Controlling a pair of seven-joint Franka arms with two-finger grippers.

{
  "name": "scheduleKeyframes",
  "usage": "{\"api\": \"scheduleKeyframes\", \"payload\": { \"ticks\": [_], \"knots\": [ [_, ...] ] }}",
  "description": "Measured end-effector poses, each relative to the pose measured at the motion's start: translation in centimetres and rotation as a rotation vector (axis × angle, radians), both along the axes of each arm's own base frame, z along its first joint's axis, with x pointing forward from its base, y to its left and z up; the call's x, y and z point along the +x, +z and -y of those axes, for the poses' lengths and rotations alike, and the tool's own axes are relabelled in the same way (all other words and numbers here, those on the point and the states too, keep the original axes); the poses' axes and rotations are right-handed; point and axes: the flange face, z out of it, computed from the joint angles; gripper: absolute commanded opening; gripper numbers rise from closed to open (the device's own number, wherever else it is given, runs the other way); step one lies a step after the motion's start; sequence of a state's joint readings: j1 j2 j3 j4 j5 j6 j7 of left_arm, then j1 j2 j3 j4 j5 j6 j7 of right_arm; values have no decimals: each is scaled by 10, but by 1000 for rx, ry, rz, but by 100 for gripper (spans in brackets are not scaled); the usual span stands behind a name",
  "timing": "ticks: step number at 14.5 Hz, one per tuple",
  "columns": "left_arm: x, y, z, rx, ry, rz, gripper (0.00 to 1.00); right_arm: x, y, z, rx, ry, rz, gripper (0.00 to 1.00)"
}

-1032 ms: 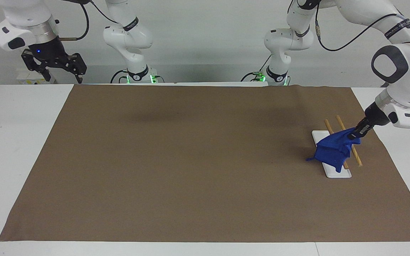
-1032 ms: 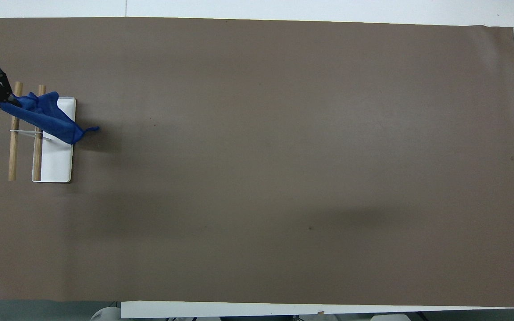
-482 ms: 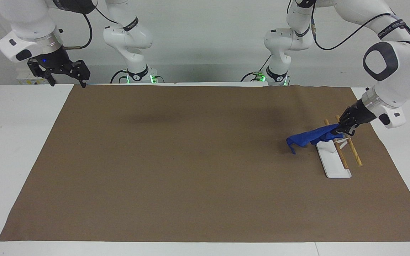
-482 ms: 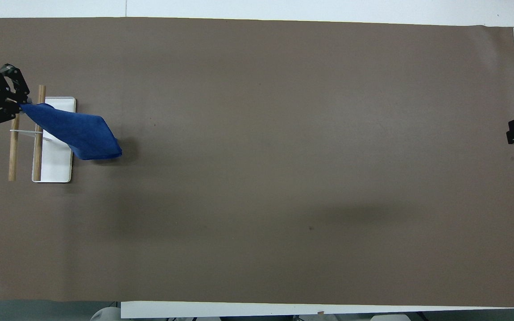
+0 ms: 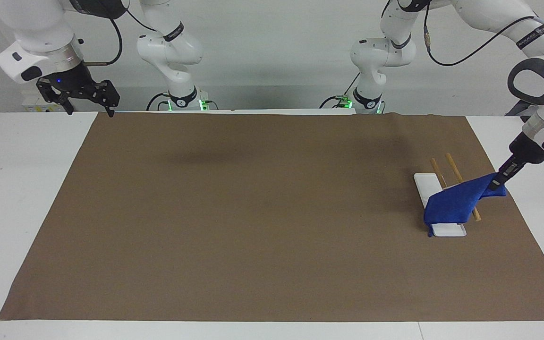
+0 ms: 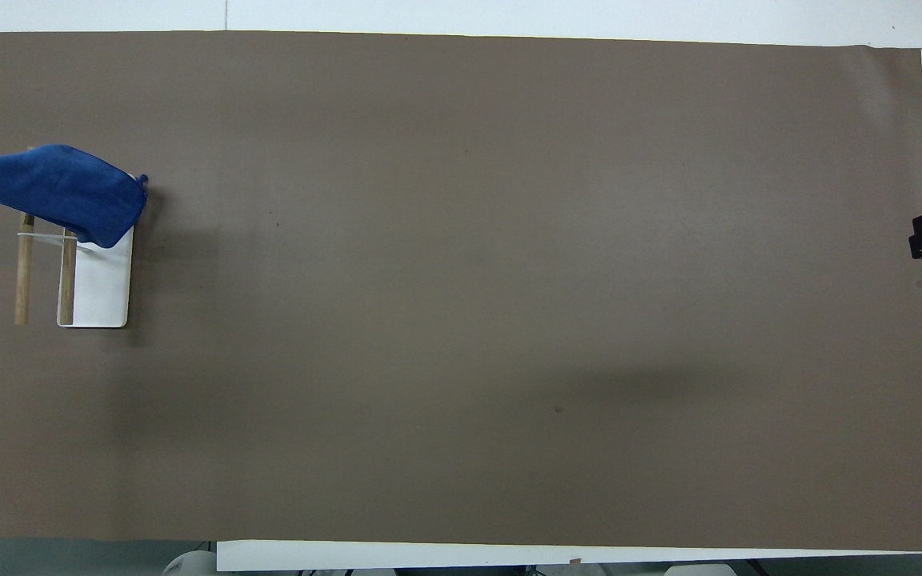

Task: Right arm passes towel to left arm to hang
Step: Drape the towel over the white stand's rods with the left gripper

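Left gripper (image 5: 497, 181) pinching corner of towel (image 5: 454, 204), off rack's outer edge at left arm's end of table. Towel draped across both wooden rails (image 5: 453, 166), lower edge hanging over white base (image 5: 425, 182). Right gripper (image 5: 85, 97) parked high over right arm's end of table, fingers spread, empty; waiting.

Risks, judged:
- drape lopsided; on release, may slide off rails.
- continued pull may drag towel clear, or tip light rack.
- snag on rail end possible.

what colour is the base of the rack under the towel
White; the base shows best in the overhead view, with the blue towel draped over one end.
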State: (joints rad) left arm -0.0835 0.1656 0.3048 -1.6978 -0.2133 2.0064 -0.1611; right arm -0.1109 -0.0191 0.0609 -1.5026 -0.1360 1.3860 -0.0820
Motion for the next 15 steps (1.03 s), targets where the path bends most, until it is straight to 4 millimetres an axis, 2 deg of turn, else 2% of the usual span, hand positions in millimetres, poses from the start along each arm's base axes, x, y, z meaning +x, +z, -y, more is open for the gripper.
{"api": "scheduleKeyframes", "payload": {
  "ticks": [4,6,7,8,9,10,11,12,15],
  "knots": [
    [-1,4,-27,76,-175,82,1,0,0,0,0,0,0,100],
    [0,7,-33,105,-236,110,3,0,0,0,0,0,0,100],
    [0,7,-33,113,-256,116,7,0,0,0,0,0,0,100],
    [1,7,-34,120,-276,122,19,0,0,0,0,0,0,100],
    [1,7,-34,127,-296,127,35,0,0,0,0,0,0,100],
    [1,7,-34,132,-311,130,68,0,0,0,0,0,0,100],
    [1,6,-34,134,-320,130,92,0,0,0,0,0,0,100],
    [1,6,-34,134,-324,130,99,0,0,0,0,0,0,100],
    [1,4,-34,135,-329,128,99,0,0,0,0,0,0,100]
  ]
}}
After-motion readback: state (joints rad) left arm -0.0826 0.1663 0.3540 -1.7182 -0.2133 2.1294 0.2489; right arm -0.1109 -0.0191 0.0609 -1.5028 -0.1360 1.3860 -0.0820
